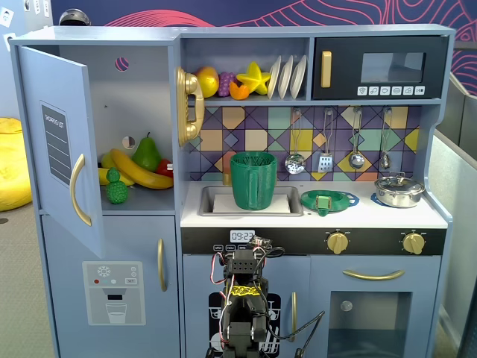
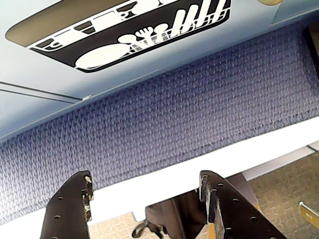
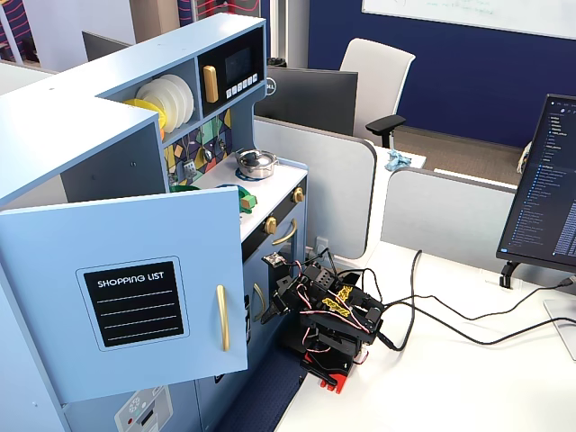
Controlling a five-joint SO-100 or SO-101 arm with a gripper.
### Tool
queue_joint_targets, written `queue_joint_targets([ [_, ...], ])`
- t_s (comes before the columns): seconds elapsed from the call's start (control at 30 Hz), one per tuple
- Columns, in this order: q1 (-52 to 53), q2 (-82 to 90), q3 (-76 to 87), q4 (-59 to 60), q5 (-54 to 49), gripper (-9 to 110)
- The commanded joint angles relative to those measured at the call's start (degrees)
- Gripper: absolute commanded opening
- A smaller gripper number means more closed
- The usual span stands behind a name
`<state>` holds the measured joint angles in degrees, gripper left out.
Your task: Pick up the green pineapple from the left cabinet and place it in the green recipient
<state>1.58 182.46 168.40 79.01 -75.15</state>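
I've got the arm (image 1: 242, 298) folded low in front of the toy kitchen, nowhere near the cabinet (image 1: 141, 119) yet. Claw (image 2: 144, 199) is released, fingers (image 2: 70, 206) spread with nothing between them, pointing at blue mat and the lower door front.

The pineapple (image 1: 115, 186) sits on the cabinet shelf at the front left, just in front of the banana (image 1: 141, 170), with the pear (image 1: 147, 154) behind. Door (image 1: 59, 142) is swung open, so the way in is free. The pitcher (image 1: 253, 180) stands in the sink (image 1: 216, 203), right of the cabinet in this fixed view.

My call for the reach: lift high first, swing left, go in level over the shelf edge, stay off the door and its gold handle (image 1: 78, 190). Close on the bumpy body from the front so I don't shove the banana or knock the pear.

The front fixed view is the only one showing the pineapple and whole pitcher. The side fixed view has the door (image 3: 135, 288) blocking the shelf but shows the arm (image 3: 328, 310) standing close to the kitchen front. The wrist view best shows the open claw.
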Motion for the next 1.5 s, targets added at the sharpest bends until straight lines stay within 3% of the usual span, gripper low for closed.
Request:
queue_joint_targets([
  [0.0, 0.2, -0.4, 3.3, 7.4, -1.3, 0],
  [0.43, 0.2, -0.4, 3.3, 4.0, -6.0, 0],
  [0.57, -9.6, -2.0, -3.5, -13.8, -3.4, 0],
  [0.73, -23.0, -9.5, -20.1, -31.2, -16.7, 0],
  [0.9, -36.8, -14.9, -35.0, -34.0, -26.8, 0],
  [1.03, -42.1, -20.2, -42.5, -33.4, -33.7, 0],
  [1.23, -45.4, -31.1, -48.6, -42.2, -30.1, 2],
  [1.47, -46.5, -42.9, -48.8, -63.2, -21.6, 24],
])
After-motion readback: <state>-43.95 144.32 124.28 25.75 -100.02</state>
